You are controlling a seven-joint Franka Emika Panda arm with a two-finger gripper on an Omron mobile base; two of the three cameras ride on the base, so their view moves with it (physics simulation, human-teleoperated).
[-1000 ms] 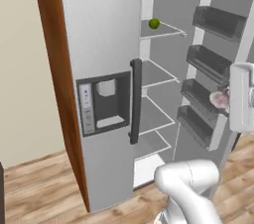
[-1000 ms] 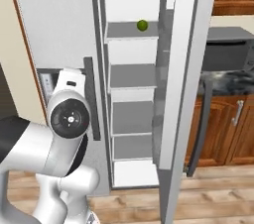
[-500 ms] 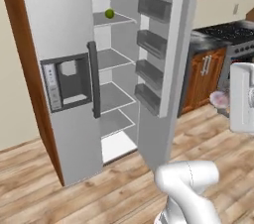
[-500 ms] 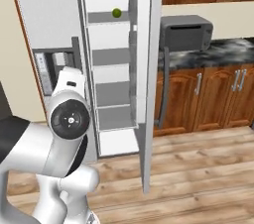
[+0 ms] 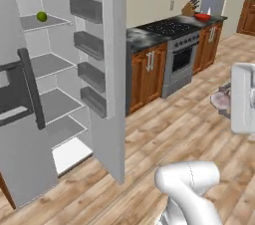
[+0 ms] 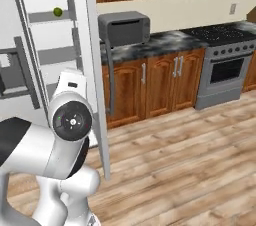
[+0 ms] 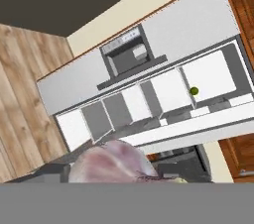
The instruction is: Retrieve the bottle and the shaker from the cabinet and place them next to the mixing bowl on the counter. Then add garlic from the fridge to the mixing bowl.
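Observation:
My gripper (image 5: 225,103) hangs at the right edge of the left base view, shut on a pale pinkish garlic (image 5: 219,99) bulb. In the hand view the garlic (image 7: 111,162) bulges between the jaws of the gripper (image 7: 116,174), low in the picture. The fridge (image 5: 35,134) stands open on the left, its door (image 5: 112,69) swung out with bins on its inside. A red bowl (image 5: 202,17) sits on the far counter right of the stove; I cannot tell whether it is the mixing bowl. A small white thing just behind the bowl may be the bottle or the shaker.
A green lime (image 5: 42,16) lies on an upper fridge shelf, and the lime (image 6: 58,12) shows from the other side too. A stove (image 5: 174,45) stands among wooden cabinets, with a knife block (image 5: 189,7) behind it. A toaster oven (image 6: 125,27) sits on the dark counter. Wooden floor stretches ahead.
The whole picture has swung: the base has turned right, so the fridge slid to the left and the counter, stove and cabinets came into view. The garlic stays in the gripper.

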